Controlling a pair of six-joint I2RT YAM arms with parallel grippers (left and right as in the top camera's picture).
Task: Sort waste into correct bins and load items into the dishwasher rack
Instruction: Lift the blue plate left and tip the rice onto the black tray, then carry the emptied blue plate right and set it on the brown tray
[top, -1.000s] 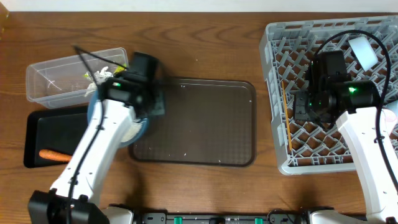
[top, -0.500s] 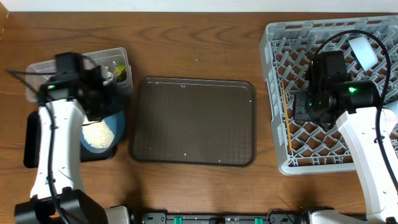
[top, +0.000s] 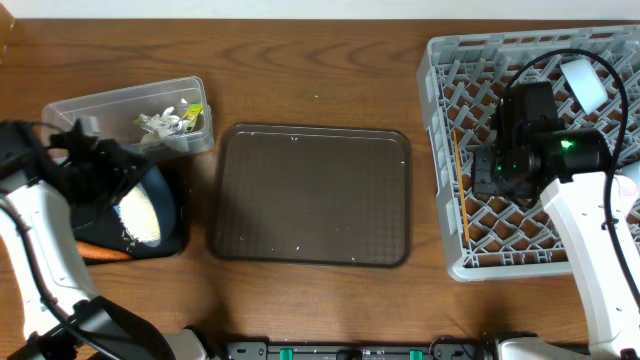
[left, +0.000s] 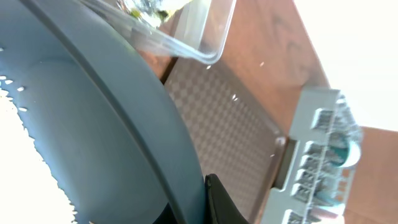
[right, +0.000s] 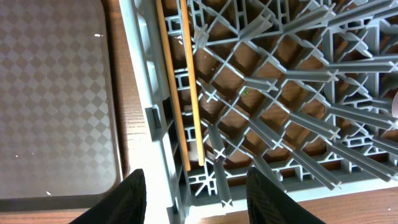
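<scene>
My left gripper (top: 100, 172) is shut on the rim of the wide blue bowl (top: 166, 196), which is tilted steeply over the black tray (top: 176, 243). White rice (top: 138, 218) lies low in the bowl. In the left wrist view the bowl (left: 106, 124) fills the left half of the frame, rice (left: 12, 143) at its left, and my left gripper (left: 202, 200) pinches the rim. The orange carrot (top: 102, 252) lies in the black tray. Wrapper scraps (top: 166, 122) sit in the clear tub (top: 90, 115). My right gripper (right: 196, 199) hangs open over the grey rack (top: 440, 150), above two chopsticks (right: 186, 93).
The dark-brown serving tray (top: 310, 195) lies in the middle of the table between tub and rack. A light-coloured cup (top: 583, 80) sits at the rack's far corner. The right arm (top: 590, 240) stretches over the rack's near half.
The left arm has swung the bowl leftward from the serving tray's edge to over the black tray and tipped it steeply. The right arm has not moved.
</scene>
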